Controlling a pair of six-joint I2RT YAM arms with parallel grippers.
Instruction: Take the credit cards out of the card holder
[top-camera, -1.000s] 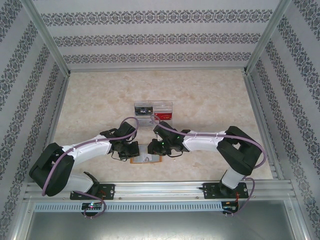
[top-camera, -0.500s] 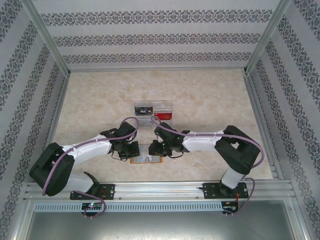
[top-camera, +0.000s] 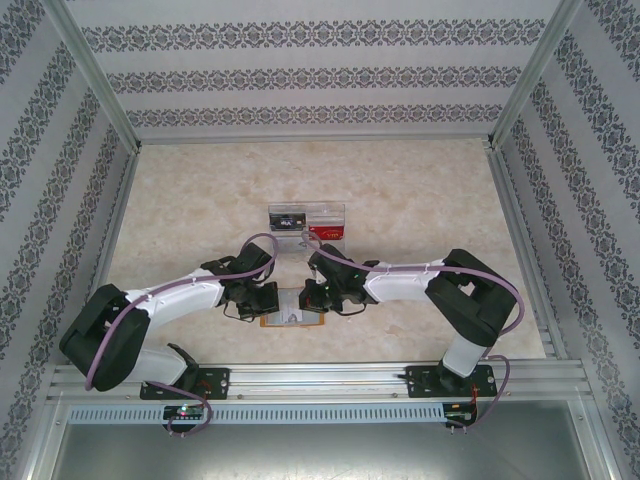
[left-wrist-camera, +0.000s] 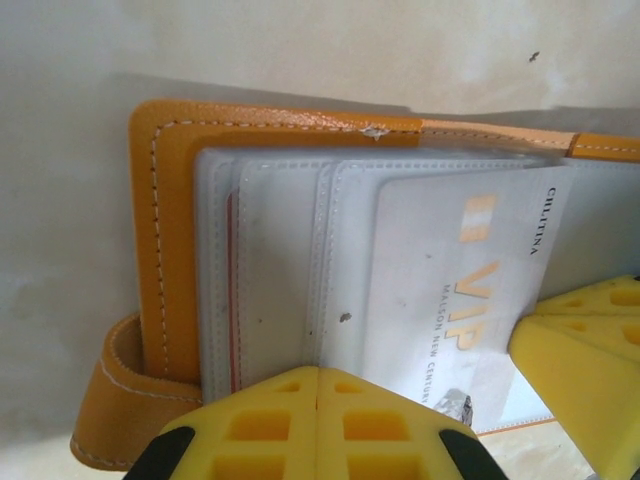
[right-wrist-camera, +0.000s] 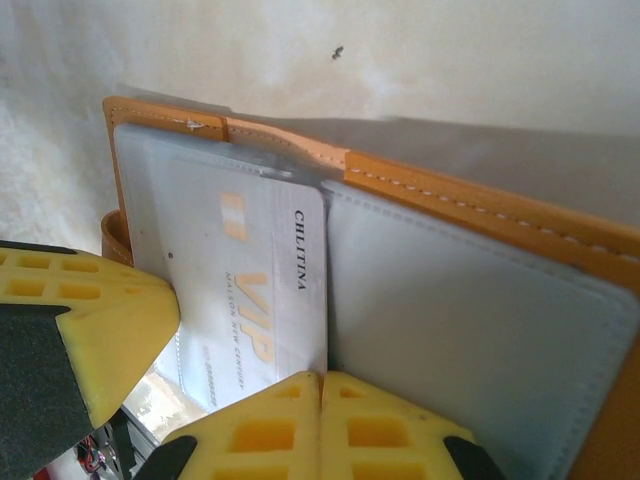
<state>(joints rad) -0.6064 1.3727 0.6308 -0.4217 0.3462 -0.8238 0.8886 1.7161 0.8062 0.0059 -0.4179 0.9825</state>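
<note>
Handling this card holder (top-camera: 288, 319) takes a light touch. It lies open on the counter (top-camera: 420, 190) at the lower centre of the overhead view, between your two arms. It looks light and floppy enough to slide or lift with whatever you pull.

Your left pincer (left-wrist-camera: 318, 390) has its yellow fingers pressed together at the bottom of its wrist view, tips at the lower edge of the grey see-through sleeves (left-wrist-camera: 280, 260). I cannot tell whether a sleeve is caught between them.

Your right pincer (right-wrist-camera: 322, 395) is also pressed together, with its tips meeting the near edge of the pale VIP card (right-wrist-camera: 262, 290). I cannot confirm that the card is actually nipped.

Expect that card to be thin, stiff and slick, and the soft sleeves to cling to it. Take it by its exposed edge, draw it flat along the pocket, and pin the leather down.

A red card (top-camera: 328, 232) already lies in the clear tray (top-camera: 310, 210) just above.
</note>
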